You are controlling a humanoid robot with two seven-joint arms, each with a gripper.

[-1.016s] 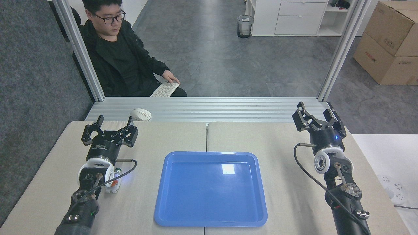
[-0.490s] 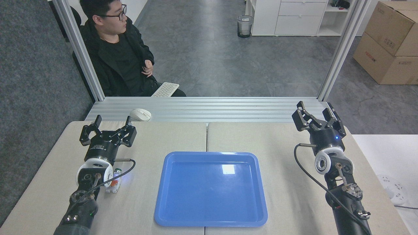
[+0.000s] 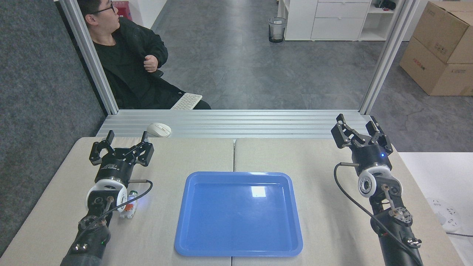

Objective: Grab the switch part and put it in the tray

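Head view: two beige matte tabletops point(image 3: 295, 155) butt together at a centre seam, w/ a ribbed aluminium rail point(image 3: 236, 123) along the far edge and slanted alu posts at both far corners. Tray point(image 3: 238, 249) sits centre-front across the seam, near edge close to the table front, nothing in it. Wide bare strips of table either side of the tray, between it and each arm; more bare surface btwn tray's far rim and the rail.

Left gripper point(image 3: 126, 139) is over the far-left table area, fingers spread wide apart, nothing between them, touching nothing. Right gripper point(image 3: 359, 127) is raised near the far-right corner, close to the right post, fingers also spread, holding nothing.

Switch part point(image 3: 130, 205) lies on the left tabletop just beside the left arm's white wrist joint, partly hidden by it and by the black cable; well apart from the tray's left rim, and well behind the left fingertips on the near side.

Tray: glossy blue plastic, rectangular, rounded corners, low raised rim, light glare on the floor. Switch part: small white block, orange mid piece, dark green round end. Grippers black metal, linkage-type. White mouse point(image 3: 159, 129), smooth oval, on the rail. A seated person point(image 3: 125, 62) in black beyond the rail, white keyboard point(image 3: 186, 101) on the lap.
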